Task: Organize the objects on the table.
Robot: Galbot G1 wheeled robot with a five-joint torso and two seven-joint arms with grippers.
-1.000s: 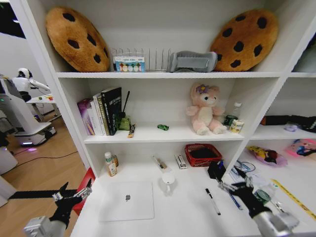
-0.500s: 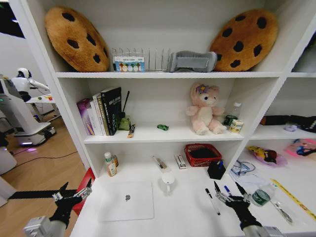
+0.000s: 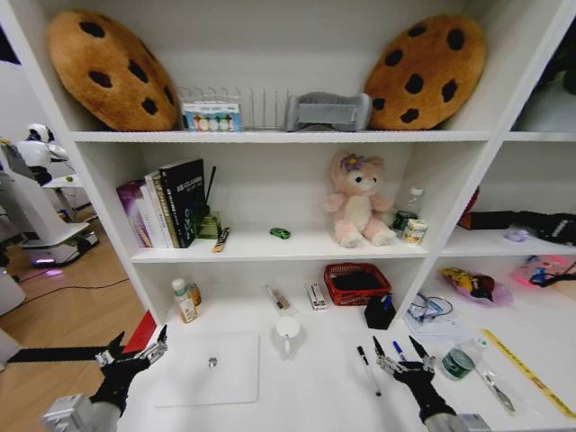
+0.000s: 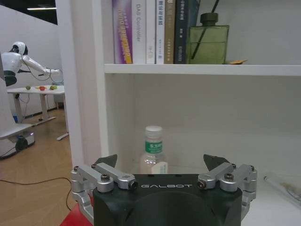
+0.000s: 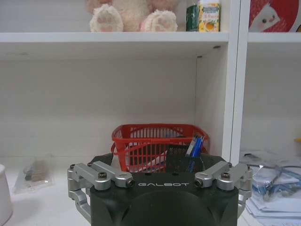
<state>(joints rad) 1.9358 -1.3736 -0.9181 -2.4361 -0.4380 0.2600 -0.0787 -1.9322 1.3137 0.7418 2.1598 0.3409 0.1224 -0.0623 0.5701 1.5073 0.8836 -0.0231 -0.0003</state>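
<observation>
While the left tool (image 3: 135,351) hangs with its fingers apart just off the front left corner of the surface (image 3: 306,396), the right tool (image 3: 400,355) hangs with fingers apart over the front right part, empty too. On the surface, the laptop (image 3: 205,368) lies flat near the front left, the black pen (image 3: 367,369) lies just left of the right tool, and the blue pen (image 3: 397,349) lies right by that tool's fingers. Up on the middle shelf (image 3: 270,247), the green car (image 3: 280,233) sits near the front edge, between the books (image 3: 166,203) and the bear (image 3: 356,199).
</observation>
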